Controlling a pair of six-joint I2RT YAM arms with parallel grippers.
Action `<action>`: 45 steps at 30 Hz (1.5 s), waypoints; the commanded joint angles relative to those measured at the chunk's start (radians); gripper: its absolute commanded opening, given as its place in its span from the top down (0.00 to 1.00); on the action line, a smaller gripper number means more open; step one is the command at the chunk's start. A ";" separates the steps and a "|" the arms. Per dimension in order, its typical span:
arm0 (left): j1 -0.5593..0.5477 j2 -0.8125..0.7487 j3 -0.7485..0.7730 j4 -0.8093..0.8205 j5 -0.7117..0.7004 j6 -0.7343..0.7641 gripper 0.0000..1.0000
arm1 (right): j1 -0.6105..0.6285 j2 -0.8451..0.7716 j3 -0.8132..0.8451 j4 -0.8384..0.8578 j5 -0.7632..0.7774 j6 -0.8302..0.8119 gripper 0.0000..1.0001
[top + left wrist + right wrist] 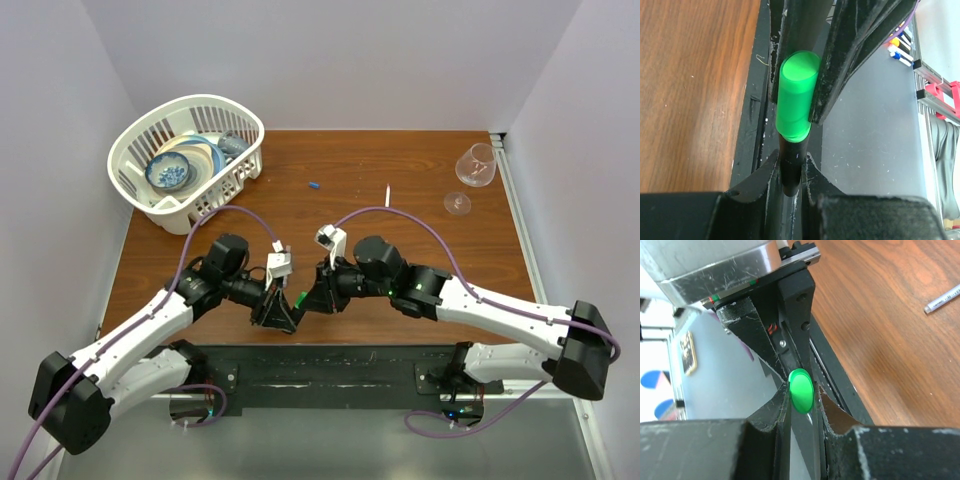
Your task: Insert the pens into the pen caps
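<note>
— Left gripper (790,167) is clamped tight on the black marker (791,152), barrel pinched low between its fingers. Right one?
— Right gripper (802,396) is pinched on the green cap (796,95). Side grip, cap end faces its own camera. Both arms meet in mid-air over the near edge of the table (350,160).
— Cap on the marker or not?
— Cap mouth meets the barrel, so it looks on. Fully seated? Cannot tell, a finger hides one side of the seam.
— Risks?
— One: axes slightly off, so a push cocks the cap and it jams or pops out of the pinch. Two: the barrel looks smooth, and a hard push could slide it back through the left fingers instead of seating it. Three: the two sets of fingertips sit nearly touching, and more travel could knock them together.
— Release?
— If both let go here, the marker drops near the edge and could roll onto the black base strip (330,375). One side should hold.
— Rest of the task?
— Blue cap (314,185) and white pen (387,195) lie mid-table, apart, not yet joined.
</note>
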 commanded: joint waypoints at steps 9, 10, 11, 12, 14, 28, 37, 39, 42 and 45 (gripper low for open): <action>0.045 -0.045 0.018 0.976 0.060 -0.285 1.00 | 0.211 0.050 -0.095 -0.151 -0.416 0.043 1.00; 0.045 -0.043 0.009 1.017 0.079 -0.302 1.00 | 0.210 0.034 -0.072 -0.205 -0.398 0.032 1.00; 0.044 -0.033 0.014 1.024 0.098 -0.314 1.00 | 0.207 0.022 -0.024 -0.227 -0.364 0.023 1.00; 0.044 -0.031 0.020 1.021 0.122 -0.325 1.00 | 0.202 0.007 -0.001 -0.246 -0.355 0.005 1.00; 0.042 -0.038 0.026 1.016 0.127 -0.333 1.00 | 0.198 0.002 0.083 -0.318 -0.306 -0.009 1.00; 0.041 -0.098 -0.002 0.967 0.075 -0.347 1.00 | 0.198 -0.066 0.312 -0.307 0.248 0.015 0.79; 0.041 -0.089 0.038 0.841 0.070 -0.279 1.00 | 0.199 0.032 0.442 -0.397 0.259 -0.088 0.80; 0.041 -0.082 0.052 0.786 0.075 -0.252 1.00 | 0.198 0.052 0.490 -0.479 0.280 -0.138 0.80; 0.041 -0.077 0.077 0.708 0.080 -0.207 1.00 | 0.198 0.059 0.504 -0.542 0.273 -0.195 0.81; 0.041 -0.078 0.095 0.636 0.087 -0.167 1.00 | 0.199 0.049 0.510 -0.611 0.265 -0.246 0.81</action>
